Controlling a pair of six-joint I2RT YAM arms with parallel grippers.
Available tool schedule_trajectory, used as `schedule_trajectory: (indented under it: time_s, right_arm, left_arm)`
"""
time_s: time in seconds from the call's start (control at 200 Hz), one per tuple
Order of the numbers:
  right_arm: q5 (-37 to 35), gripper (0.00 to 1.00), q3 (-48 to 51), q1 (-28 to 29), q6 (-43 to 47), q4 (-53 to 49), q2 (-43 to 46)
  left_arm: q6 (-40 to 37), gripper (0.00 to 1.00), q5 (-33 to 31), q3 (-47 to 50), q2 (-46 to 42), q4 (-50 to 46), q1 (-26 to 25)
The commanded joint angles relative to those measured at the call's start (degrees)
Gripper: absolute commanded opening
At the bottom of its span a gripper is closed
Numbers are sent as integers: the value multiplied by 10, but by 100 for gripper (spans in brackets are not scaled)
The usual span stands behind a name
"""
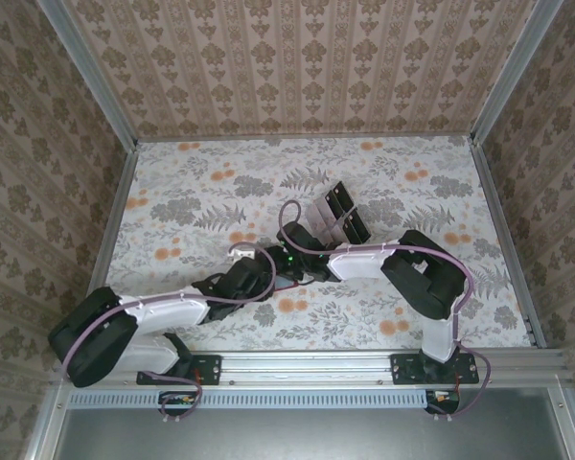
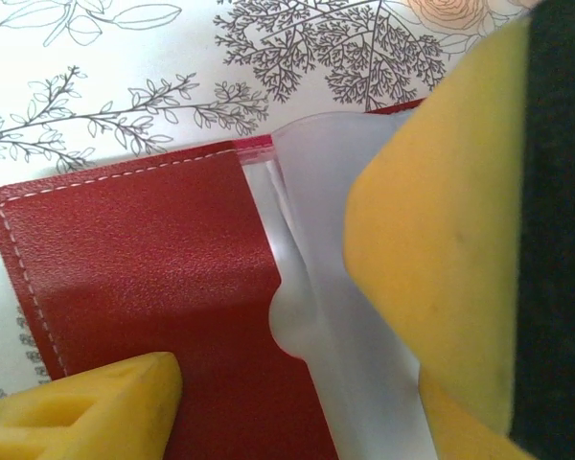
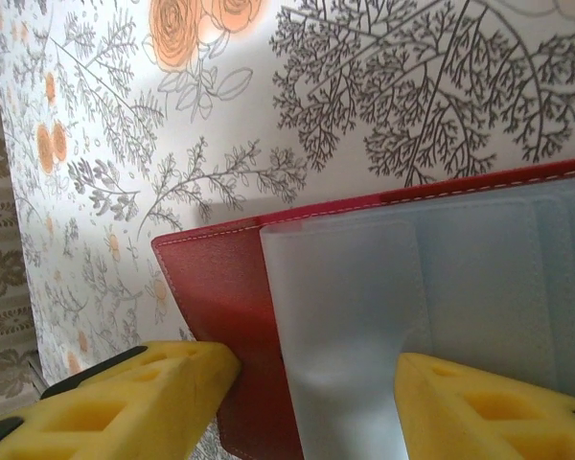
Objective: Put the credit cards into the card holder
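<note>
Open card holder (image 2: 144,268) flat near worktop (image 1: 192,192) centre, 7 o'clock from clear tray (image 1: 340,216). Seems light, floppy, pockets (image 2: 307,287) slick; best pinched at stitched red border (image 2: 10,259). Above it, left hand (image 2: 268,307) released; right hand (image 3: 311,369) astride, grasp unclear.

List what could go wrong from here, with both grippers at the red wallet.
1. The left gripper and the right gripper crowd over the same card holder, so their fingers might collide.
2. A left finger lies over the frosted pocket and may block its mouth.
3. The holder lies flat on the table, so a sideways push could slide it.
</note>
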State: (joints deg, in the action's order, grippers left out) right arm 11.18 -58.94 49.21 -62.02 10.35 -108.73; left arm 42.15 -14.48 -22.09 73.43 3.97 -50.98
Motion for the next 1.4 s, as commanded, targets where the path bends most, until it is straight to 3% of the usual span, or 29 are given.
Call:
schedule_trajectory:
  time_s: [0.0,0.555,1.395]
  right_arm:
    - [19,59,-6,1,-8,0,-8]
    - [-12,60,28,-58,39,-44,96]
    - [40,59,-1,-56,56,-3,-5]
  left_arm:
    - [9,65,24,17,48,-62,-1]
    - [16,59,36,13,117,-41,-4]
    - [14,58,40,8,130,-29,-9]
